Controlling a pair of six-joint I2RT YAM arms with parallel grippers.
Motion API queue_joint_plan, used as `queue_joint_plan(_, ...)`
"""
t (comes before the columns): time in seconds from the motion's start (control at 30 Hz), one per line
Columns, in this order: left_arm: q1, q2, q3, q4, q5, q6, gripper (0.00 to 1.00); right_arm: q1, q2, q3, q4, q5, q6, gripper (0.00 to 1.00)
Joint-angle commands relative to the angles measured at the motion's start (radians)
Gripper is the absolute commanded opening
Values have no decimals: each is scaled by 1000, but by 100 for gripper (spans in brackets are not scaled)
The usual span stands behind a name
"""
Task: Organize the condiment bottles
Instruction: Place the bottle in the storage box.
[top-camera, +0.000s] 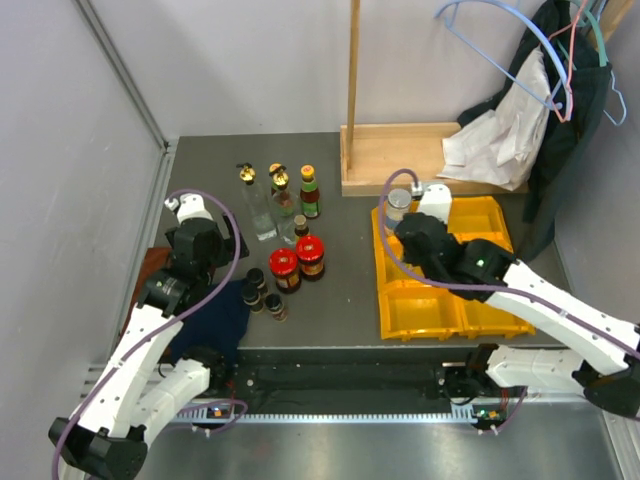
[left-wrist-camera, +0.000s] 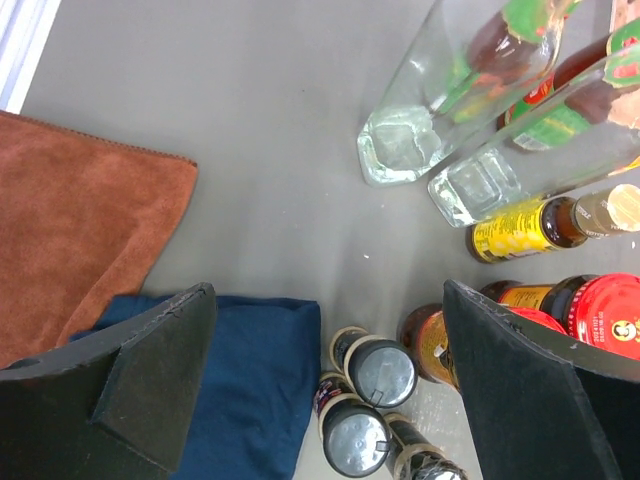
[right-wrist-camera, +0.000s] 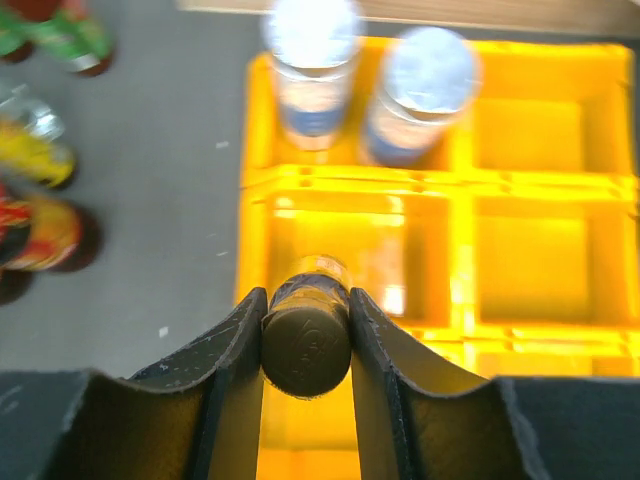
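No lettering can be read in any view. In the left wrist view, the small brown bottle has a yellow label with dark print that is too fine to make out. The red-lidded jar has a small pictorial emblem on the top of its lid and an orange-yellow label below it, both illegible. The dark sauce bottle carries green and red labels whose print cannot be read. In the right wrist view, the two silver-lidded jars have bluish labels that are blurred. The dark-capped bottle gripped in the right claw shows only a smudged cap top.
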Motion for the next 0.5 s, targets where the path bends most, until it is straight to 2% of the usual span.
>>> queue_joint_plan(0.0,4,21,36,71,36,22,99,-91,-113,-43,1,29,43,0)
queue_joint_plan(0.13,4,33,41,82,45,19,99,-180,-124,-86,9,0,40,0)
queue_joint_plan(0.47,4,37,39,91,70,33,99,-312,-101,-195,116,-86,33,0)
